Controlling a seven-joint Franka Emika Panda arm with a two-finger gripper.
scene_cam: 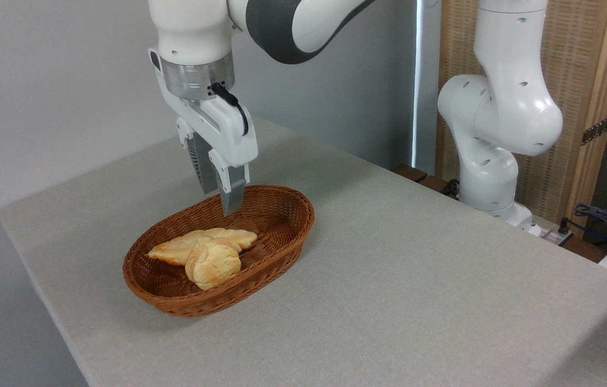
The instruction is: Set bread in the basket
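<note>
1. Bread (228,239) lies inside the basket (281,252), flat on the weave; a round roll (212,263) rests against its near side, partly covering it.
2. Gripper (219,198) hangs above the basket's far end, clear of the loaf; fingers (232,191) part open with nothing between them.
3. Handling, judged: light, crust fairly stiff, crumb likely soft; would dent under a hard squeeze; best taken across the narrow middle.
4. Long axis runs left to right, tilted slightly up-right; pointed ends, one toward the basket's left, one toward its centre.

The bread (174,249) lies in the basket (281,236) beside a round roll (212,263), empty fingers (231,191) above.
</note>
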